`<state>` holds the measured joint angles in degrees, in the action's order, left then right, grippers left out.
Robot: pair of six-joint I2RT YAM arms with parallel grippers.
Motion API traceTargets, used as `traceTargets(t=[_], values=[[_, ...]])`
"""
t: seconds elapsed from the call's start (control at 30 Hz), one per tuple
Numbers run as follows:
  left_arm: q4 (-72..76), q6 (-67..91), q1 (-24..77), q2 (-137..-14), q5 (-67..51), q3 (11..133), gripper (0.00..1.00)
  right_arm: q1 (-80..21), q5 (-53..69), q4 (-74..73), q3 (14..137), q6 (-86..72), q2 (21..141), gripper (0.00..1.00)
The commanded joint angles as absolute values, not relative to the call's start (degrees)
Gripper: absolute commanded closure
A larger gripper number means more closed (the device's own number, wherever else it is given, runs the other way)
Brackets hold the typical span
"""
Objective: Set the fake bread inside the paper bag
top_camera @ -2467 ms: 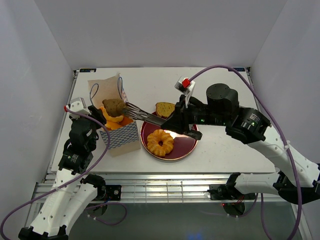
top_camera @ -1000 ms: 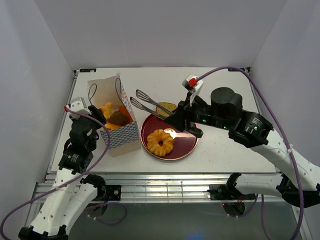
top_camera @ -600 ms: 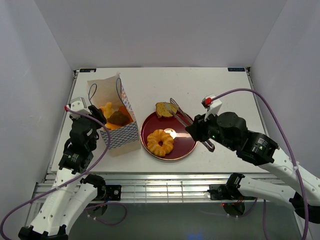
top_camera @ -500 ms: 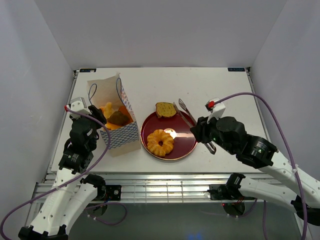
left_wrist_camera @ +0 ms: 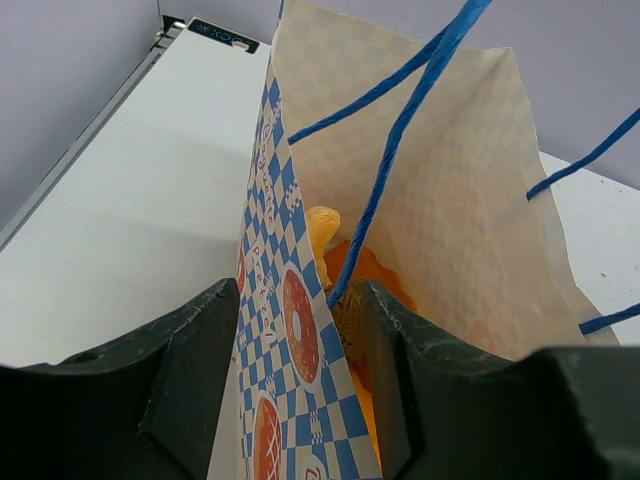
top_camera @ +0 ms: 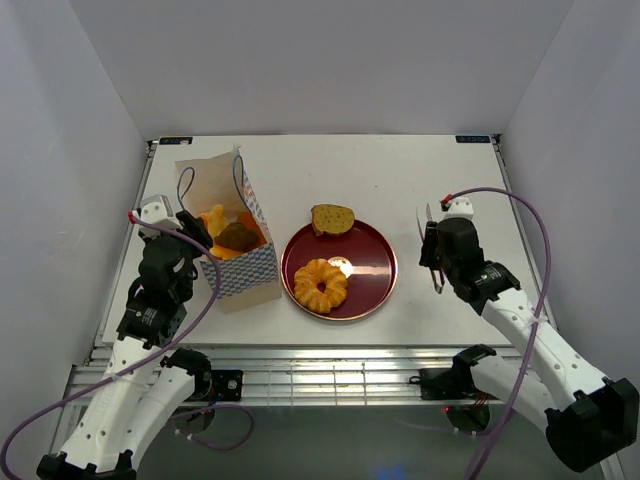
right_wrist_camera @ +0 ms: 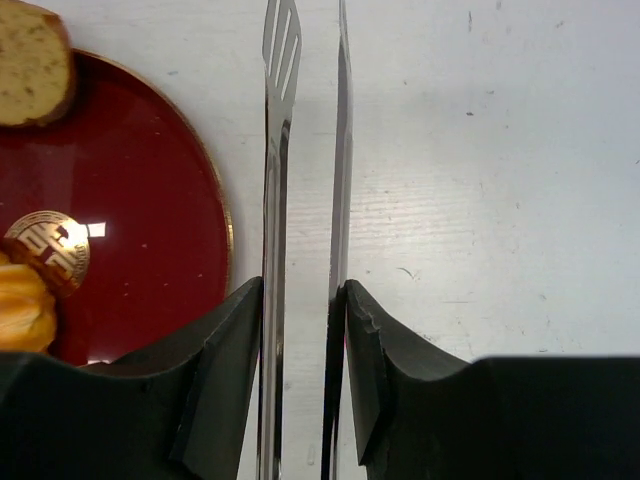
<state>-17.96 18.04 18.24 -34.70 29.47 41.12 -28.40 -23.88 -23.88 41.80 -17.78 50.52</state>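
The paper bag stands upright at the left with orange and brown fake bread inside; the bread also shows in the left wrist view. My left gripper straddles the bag's checkered wall and is part open. A ring-shaped golden pastry and a brown bread slice lie on the dark-red plate. My right gripper is shut on metal tongs, which are empty and point along the table right of the plate.
White walls enclose the table on three sides. The bag's blue cord handles hang over its mouth. The aluminium rail runs along the near edge between the arm bases.
My right arm left a brown chunk in the bag, then swung the empty tongs back across the plate and down to the table on its right. The left arm and the bag stayed still.
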Motion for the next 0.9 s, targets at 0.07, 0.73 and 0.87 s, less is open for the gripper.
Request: traceTargets(t=[0.07,0.73,0.87], values=[[-18.9,17.6,18.5,-34.4,29.0,41.6,0.37,-17.2,-8.4,-8.5,36.6,-15.2,55.3,0.57],[-18.8,17.8,18.5,-33.3,28.3,41.6,0.37,-11.3,-2.8,2.3,34.5,-16.9,75.0,0.48],[-18.8,17.8,18.5,-33.1,28.6,41.7,0.37,-11.0,-1.6,2.8,34.7,-17.1,77.3,0.47]])
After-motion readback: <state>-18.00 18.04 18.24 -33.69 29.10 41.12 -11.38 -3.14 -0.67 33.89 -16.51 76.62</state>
